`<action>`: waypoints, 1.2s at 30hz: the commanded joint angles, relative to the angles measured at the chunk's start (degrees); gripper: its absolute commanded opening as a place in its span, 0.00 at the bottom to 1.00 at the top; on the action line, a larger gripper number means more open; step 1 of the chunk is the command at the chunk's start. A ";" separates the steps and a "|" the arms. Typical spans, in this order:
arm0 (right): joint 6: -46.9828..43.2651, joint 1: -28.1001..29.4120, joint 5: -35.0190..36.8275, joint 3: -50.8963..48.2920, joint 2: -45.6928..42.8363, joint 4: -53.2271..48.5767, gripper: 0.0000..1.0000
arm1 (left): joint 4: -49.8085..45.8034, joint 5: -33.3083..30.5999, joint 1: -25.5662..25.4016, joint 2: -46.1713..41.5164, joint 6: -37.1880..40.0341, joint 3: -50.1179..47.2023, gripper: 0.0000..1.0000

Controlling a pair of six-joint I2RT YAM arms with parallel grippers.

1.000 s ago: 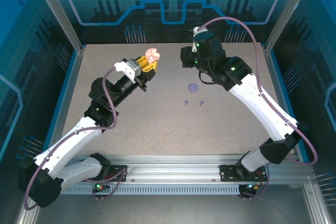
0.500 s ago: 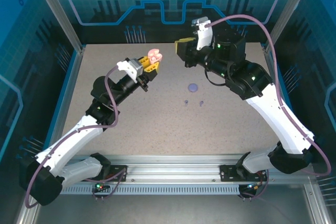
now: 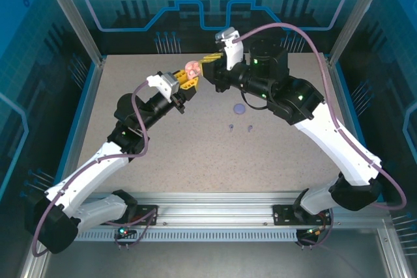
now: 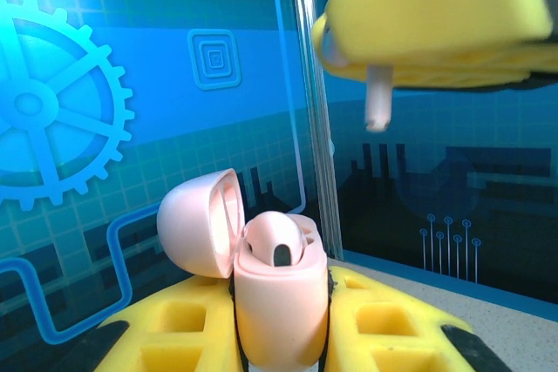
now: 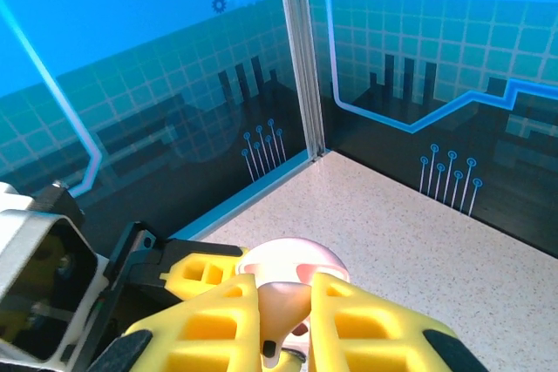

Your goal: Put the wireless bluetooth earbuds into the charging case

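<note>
Nearest to me I see two purplish-grey earbuds (image 3: 230, 127) lying loose on the table (image 3: 163, 161), with a purple disc (image 3: 240, 108) just behind them. Farther away, my left gripper (image 3: 187, 76) clamps the pink charging case (image 4: 279, 302), its lid (image 4: 199, 224) open. Just above the case, my right gripper (image 3: 208, 65) pinches a pinkish earbud (image 4: 377, 102), stem pointing down.
</note>
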 commanded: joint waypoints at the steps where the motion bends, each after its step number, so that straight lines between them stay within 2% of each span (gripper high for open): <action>1: -2.65 1.28 3.18 1.74 0.76 1.56 0.15 | 1.45 1.18 -0.39 -0.02 -0.89 2.12 0.00; 11: -4.15 1.62 6.00 1.72 2.27 1.79 0.15 | 1.62 1.05 -0.56 -0.09 -0.94 2.01 0.00; 36: -3.75 1.56 4.02 0.39 2.65 0.13 0.13 | 1.80 0.54 -0.63 -0.17 -0.54 2.03 0.00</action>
